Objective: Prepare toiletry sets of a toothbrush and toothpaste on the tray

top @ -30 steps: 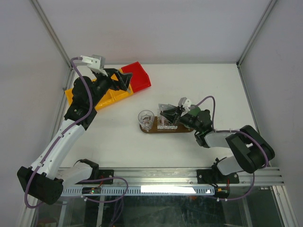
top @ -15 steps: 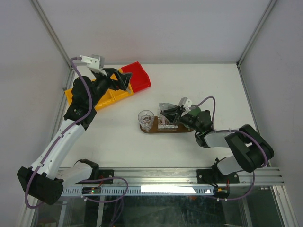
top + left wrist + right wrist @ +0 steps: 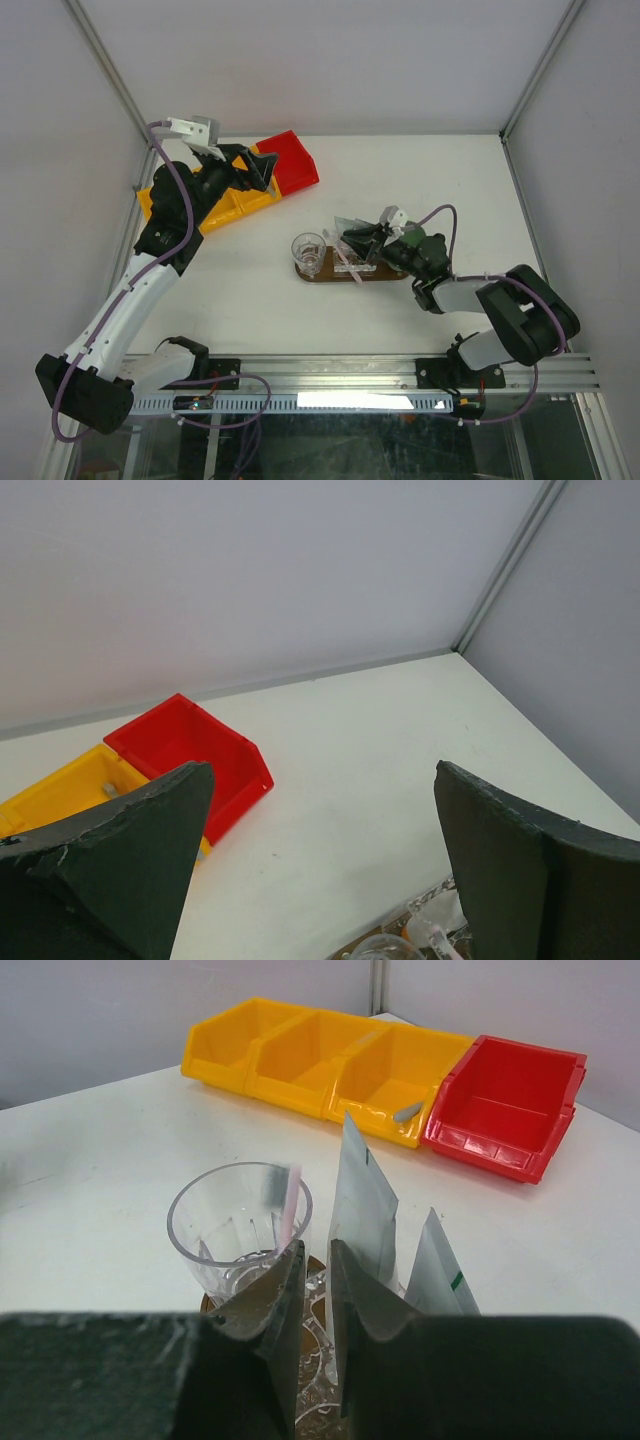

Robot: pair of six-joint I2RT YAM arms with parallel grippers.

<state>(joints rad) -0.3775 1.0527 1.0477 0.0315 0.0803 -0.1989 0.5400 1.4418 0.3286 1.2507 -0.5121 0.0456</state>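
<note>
The dark wooden tray (image 3: 386,274) lies mid-table. On it stand a clear glass (image 3: 308,250) and, to its right, a second clear holder with two grey-blue tubes in it (image 3: 362,1200) (image 3: 435,1272). A thin pale pink toothbrush (image 3: 350,265) leans slantwise by that holder. In the right wrist view the toothbrush (image 3: 293,1200) rises in front of the glass (image 3: 238,1215). My right gripper (image 3: 346,239) hovers over the holder with its jaws almost together, and I see nothing between them. My left gripper (image 3: 256,168) is open and empty above the bins.
A row of yellow bins (image 3: 240,205) and a red bin (image 3: 292,165) stand at the back left. They also show in the right wrist view as the yellow bins (image 3: 300,1055) and the red bin (image 3: 505,1110). One yellow compartment holds a small grey item (image 3: 405,1113). Frame posts stand at the table's corners.
The pink toothbrush now shows slanted across the tray beside the holder; it did not show before. My right gripper shifted slightly. The left arm has not moved.
</note>
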